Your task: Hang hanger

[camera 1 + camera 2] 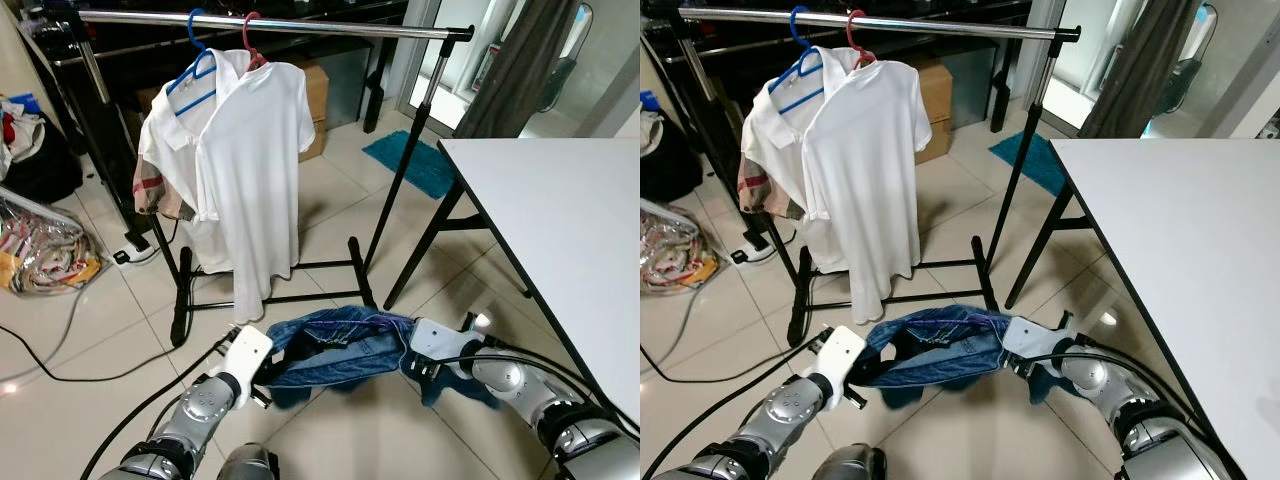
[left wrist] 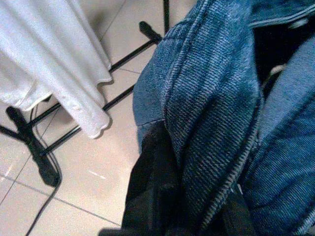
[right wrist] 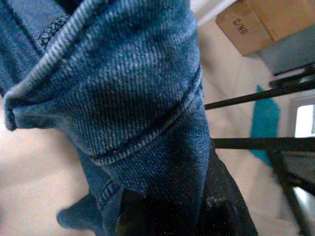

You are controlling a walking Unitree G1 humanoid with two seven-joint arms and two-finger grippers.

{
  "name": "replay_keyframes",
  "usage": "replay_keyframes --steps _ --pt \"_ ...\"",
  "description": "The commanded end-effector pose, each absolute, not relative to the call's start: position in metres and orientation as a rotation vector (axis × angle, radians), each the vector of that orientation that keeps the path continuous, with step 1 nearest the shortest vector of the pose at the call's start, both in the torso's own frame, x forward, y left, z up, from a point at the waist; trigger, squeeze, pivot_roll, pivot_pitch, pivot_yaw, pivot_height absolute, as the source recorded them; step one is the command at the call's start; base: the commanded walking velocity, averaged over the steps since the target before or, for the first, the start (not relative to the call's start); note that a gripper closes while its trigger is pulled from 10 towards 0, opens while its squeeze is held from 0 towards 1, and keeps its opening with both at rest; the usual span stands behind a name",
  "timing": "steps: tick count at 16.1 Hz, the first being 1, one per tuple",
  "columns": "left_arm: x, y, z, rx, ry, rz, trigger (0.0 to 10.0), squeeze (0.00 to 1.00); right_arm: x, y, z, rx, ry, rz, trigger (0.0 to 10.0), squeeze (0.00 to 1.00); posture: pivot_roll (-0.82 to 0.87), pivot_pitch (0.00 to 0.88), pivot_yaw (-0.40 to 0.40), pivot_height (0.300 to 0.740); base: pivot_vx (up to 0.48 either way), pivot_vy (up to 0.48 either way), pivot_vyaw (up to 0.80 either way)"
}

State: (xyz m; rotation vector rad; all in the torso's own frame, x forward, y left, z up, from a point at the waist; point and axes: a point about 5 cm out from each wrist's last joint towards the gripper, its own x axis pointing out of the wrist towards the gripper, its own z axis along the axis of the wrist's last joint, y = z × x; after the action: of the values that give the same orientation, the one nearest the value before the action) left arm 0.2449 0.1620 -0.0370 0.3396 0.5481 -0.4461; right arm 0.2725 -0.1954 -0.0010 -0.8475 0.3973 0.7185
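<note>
A blue denim garment (image 1: 335, 350) hangs stretched between my two grippers, low over the tiled floor in front of the clothes rack. My left gripper (image 1: 268, 372) is shut on its left end, and dark fingers (image 2: 152, 191) press into the denim folds. My right gripper (image 1: 418, 362) is shut on the right end, where the cloth drapes over the fingers (image 3: 167, 211). A purple hanger inside the garment shows as a thin bar along its top edge. Above, the chrome rail (image 1: 330, 27) carries a blue hanger (image 1: 197, 72) and a red hanger (image 1: 252, 42), each holding a white polo shirt (image 1: 255, 170).
The rack's black base bars (image 1: 300, 268) lie just beyond the garment. A white table (image 1: 560, 210) with black legs stands close on the right. A cable and power strip (image 1: 135, 255) and bags of clutter (image 1: 40, 250) lie at the left. A teal mat (image 1: 420, 160) and a cardboard box (image 1: 316, 95) sit behind.
</note>
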Motion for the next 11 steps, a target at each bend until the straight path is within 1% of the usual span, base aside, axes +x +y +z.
replay_keyframes --steps 1,2,4,5,10,11 --pt "0.242 0.168 -0.039 0.321 0.572 -0.42 10.0 0.0 0.275 -0.203 0.005 -0.759 0.385 0.676 10.0 0.0 0.23 0.007 -0.033 0.74 0.0 0.0 0.0" --pt "0.243 0.173 -0.038 0.318 0.571 -0.403 10.0 0.0 0.271 -0.204 0.005 -0.71 0.383 0.714 10.0 0.0 0.23 0.008 -0.03 0.74 0.0 0.0 0.0" --pt "0.244 0.176 -0.037 0.319 0.571 -0.395 10.0 0.0 0.269 -0.205 0.006 -0.687 0.378 0.74 10.0 0.0 0.23 0.008 -0.03 0.74 0.0 0.0 0.0" --pt "0.246 0.183 -0.035 0.319 0.57 -0.373 10.0 0.0 0.264 -0.208 0.008 -0.636 0.374 0.798 10.0 0.0 0.23 0.009 -0.032 0.74 0.0 0.0 0.0" --pt "0.249 0.205 -0.03 0.34 0.573 -0.327 10.0 0.0 0.253 -0.218 0.02 -0.45 0.336 0.971 10.0 0.0 0.23 0.01 -0.038 0.74 0.0 0.0 0.0" --pt "0.249 0.207 -0.029 0.342 0.571 -0.323 10.0 0.0 0.251 -0.218 0.021 -0.44 0.326 0.99 10.0 0.0 0.23 0.011 -0.039 0.74 0.0 0.0 0.0"
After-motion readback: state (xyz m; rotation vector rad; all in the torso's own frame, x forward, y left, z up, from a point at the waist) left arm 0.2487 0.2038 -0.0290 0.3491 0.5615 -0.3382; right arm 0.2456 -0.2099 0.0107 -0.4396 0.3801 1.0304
